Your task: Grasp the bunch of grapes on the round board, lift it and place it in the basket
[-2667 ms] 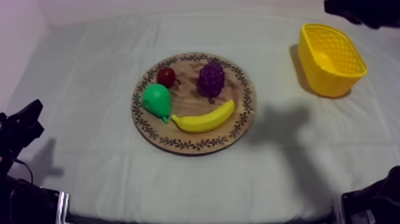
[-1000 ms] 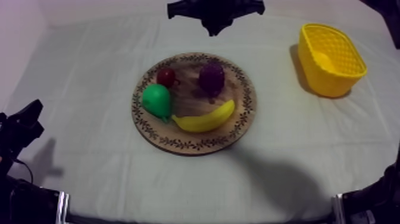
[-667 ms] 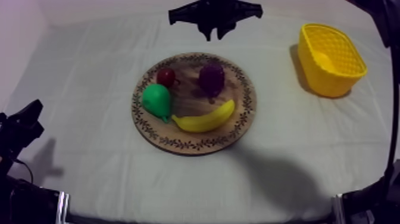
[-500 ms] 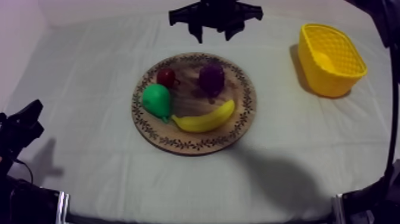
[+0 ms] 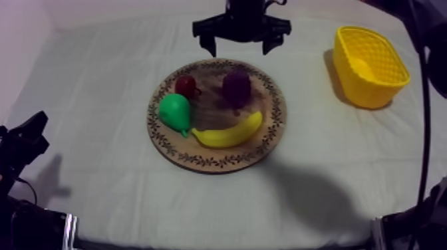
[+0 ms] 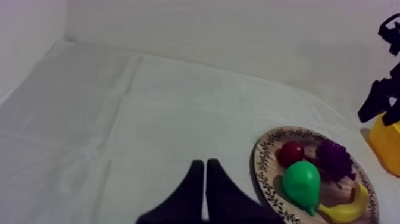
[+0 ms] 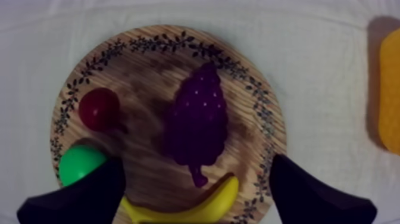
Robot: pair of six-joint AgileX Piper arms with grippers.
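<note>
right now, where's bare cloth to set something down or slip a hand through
Widest bare cloth lies left of the wooden board, up to the left arm. A narrower strip runs between board and yellow basket, another along the near edge. Crowded: the board, packed with fruit, the right arm's jaws open above the bunch of grapes.

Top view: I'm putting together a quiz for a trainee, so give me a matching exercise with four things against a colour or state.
Things:
1. grapes
2. pear
3. basket
4. right gripper

Colour or state:
A. open
B. green
C. purple
D. yellow

Pairs: 1-C, 2-B, 3-D, 4-A
</note>
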